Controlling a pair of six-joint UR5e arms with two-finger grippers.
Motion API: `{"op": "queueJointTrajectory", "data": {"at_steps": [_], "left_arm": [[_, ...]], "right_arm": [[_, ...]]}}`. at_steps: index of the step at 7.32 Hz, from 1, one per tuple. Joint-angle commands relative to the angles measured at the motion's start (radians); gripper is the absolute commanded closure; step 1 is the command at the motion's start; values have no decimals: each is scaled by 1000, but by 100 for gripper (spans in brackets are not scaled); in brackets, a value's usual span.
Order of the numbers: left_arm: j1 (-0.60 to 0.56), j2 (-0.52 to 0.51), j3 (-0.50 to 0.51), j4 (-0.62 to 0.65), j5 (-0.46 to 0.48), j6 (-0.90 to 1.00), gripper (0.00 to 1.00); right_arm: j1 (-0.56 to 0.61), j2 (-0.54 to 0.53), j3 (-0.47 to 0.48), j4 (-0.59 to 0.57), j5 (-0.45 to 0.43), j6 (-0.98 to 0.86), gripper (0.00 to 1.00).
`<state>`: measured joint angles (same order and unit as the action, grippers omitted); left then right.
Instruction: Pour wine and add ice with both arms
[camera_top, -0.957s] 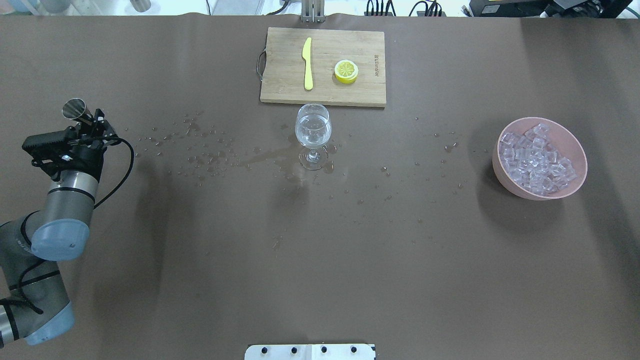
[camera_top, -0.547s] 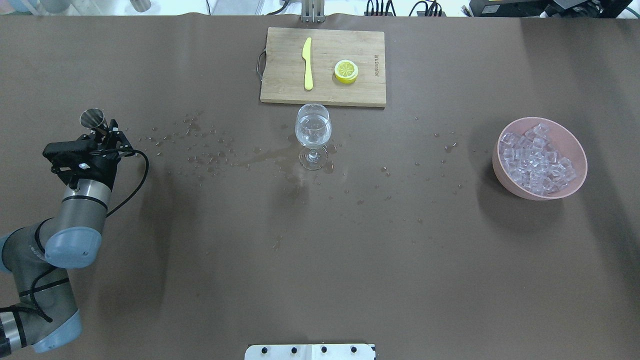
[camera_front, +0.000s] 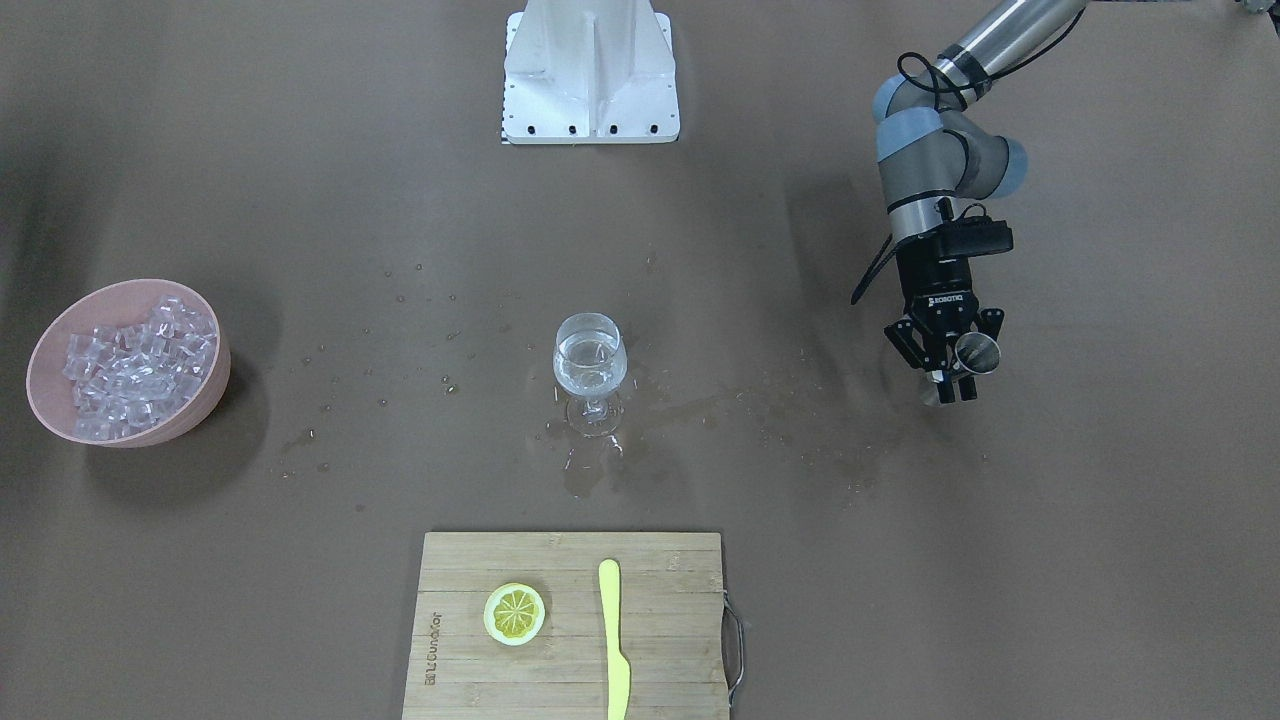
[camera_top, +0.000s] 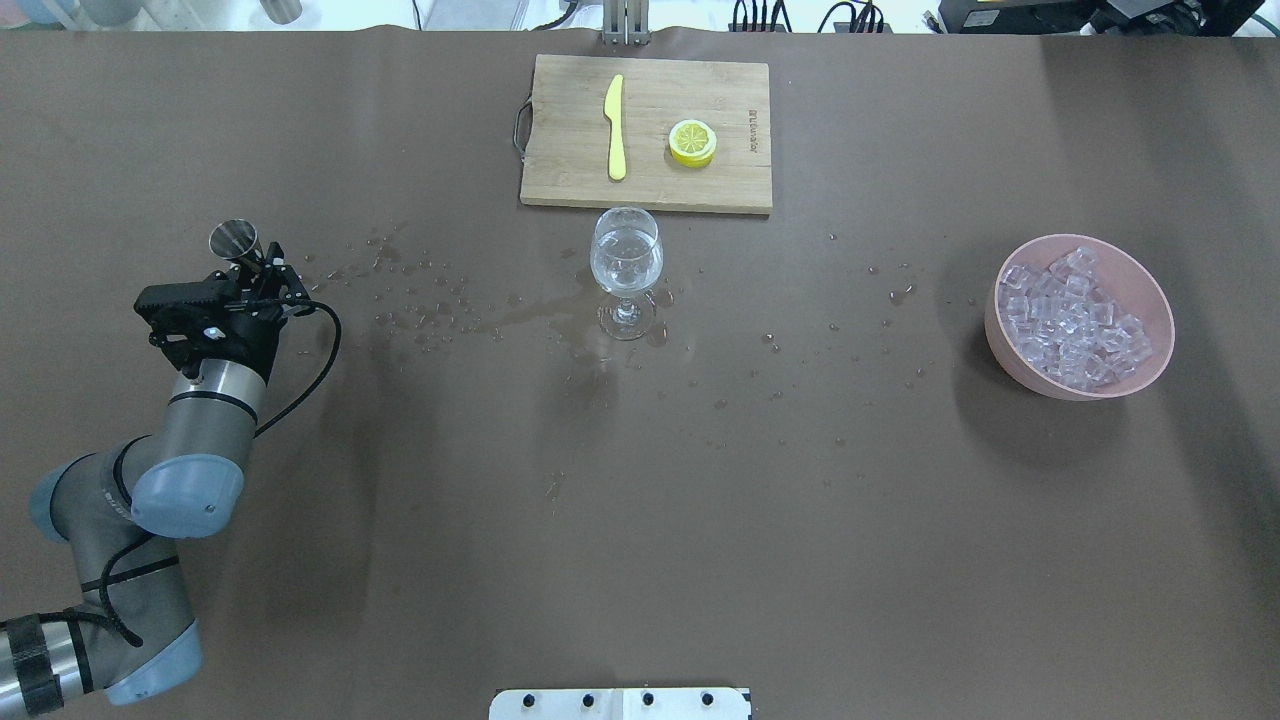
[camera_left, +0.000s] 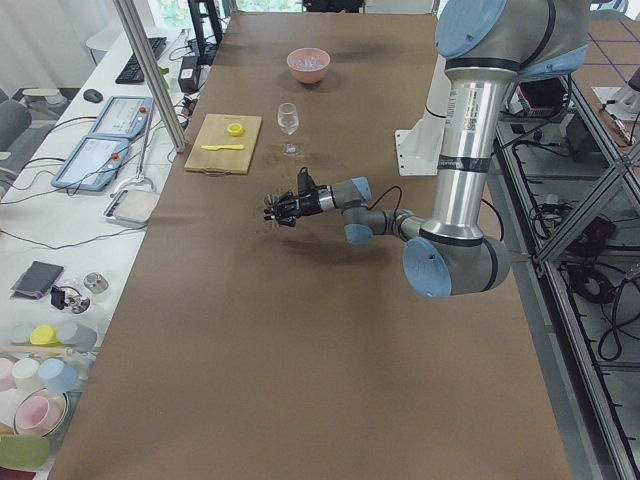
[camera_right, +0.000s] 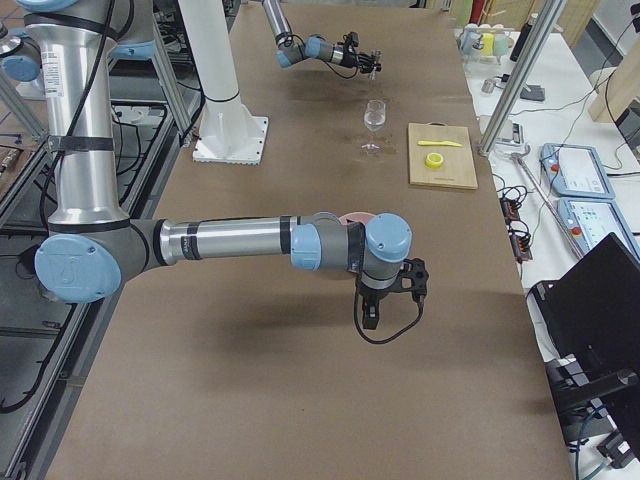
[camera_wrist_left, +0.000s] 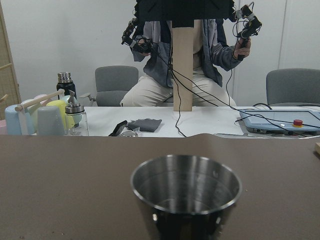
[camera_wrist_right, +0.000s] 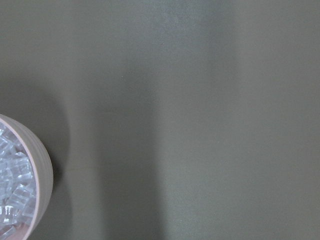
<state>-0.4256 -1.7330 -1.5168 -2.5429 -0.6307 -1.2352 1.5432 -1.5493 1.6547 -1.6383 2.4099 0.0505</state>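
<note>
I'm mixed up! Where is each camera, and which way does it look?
Front-facing: across the table, facing the robot's white stand; left arm shows.
Overhead: behind the robot, looking down; left end effector holds a metal cup.
Exterior left: table's end; left arm near.
Exterior right: opposite end; right arm near.
Left wrist: over the cup, facing a seated person.
Right wrist: down at table, bowl and ice; no arm.
Shared: front-facing and overhead both show the wine glass.

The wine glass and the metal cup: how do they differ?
The wine glass is clear, stemmed and stands on the table; the metal cup is opaque, stemless, held in the jaws of the left gripper. The wine glass holds clear liquid; the metal cup looks empty. Both are upright.
</note>
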Motion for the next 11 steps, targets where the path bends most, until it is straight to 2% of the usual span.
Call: {"op": "queueJointTrajectory", "data": {"at_steps": [1, 10, 11], "left_arm": [[1, -2, 6, -2, -9, -23, 100], [8, 0, 27, -2, -41, -81, 100], [11, 0, 29, 0, -41, -101, 81]], "right_arm": [[0, 0, 2, 0, 0, 0, 0], [0, -2, 10, 0, 0, 0, 0], [0, -2, 10, 0, 0, 0, 0]]}}
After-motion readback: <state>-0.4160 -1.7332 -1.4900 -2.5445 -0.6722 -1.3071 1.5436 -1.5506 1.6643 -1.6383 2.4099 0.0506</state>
